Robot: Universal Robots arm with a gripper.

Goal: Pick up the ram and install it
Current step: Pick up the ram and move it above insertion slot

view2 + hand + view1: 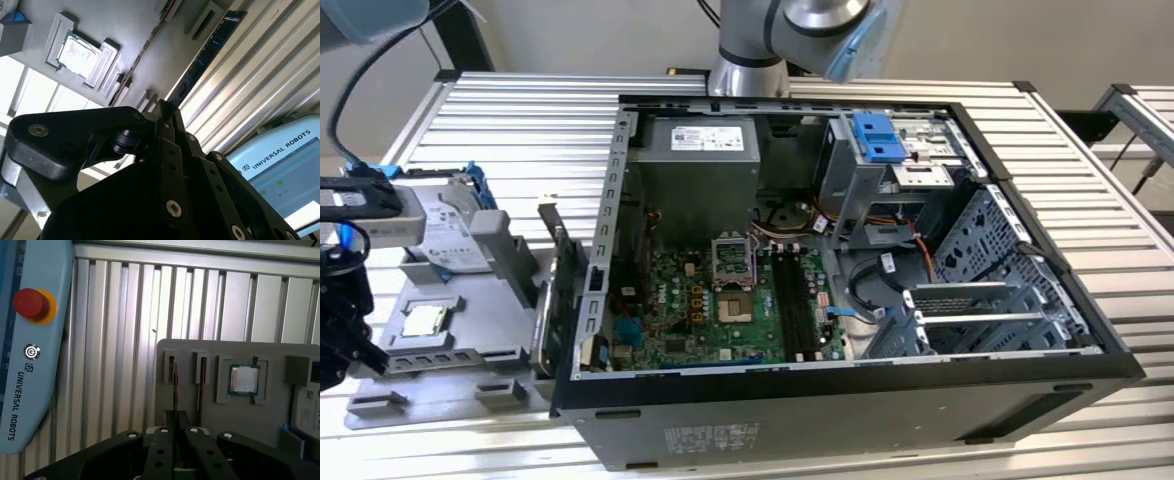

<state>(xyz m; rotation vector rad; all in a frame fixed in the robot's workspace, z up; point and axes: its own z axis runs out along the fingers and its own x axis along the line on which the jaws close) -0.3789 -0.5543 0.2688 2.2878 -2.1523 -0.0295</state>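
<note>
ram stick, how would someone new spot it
In the second wrist view, find the grey tray on the ribbed table. The ram is the long, thin, dark blue strip near its edge, unlike the square silver chip.

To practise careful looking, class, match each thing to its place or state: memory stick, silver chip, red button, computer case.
1 memory stick
2 silver chip
3 red button
4 computer case

A open, insides showing
B in a square pocket of the grey tray
C on the pale blue control box
D held in the gripper's fingers

Pairs: 1-D, 2-B, 3-C, 4-A
</note>
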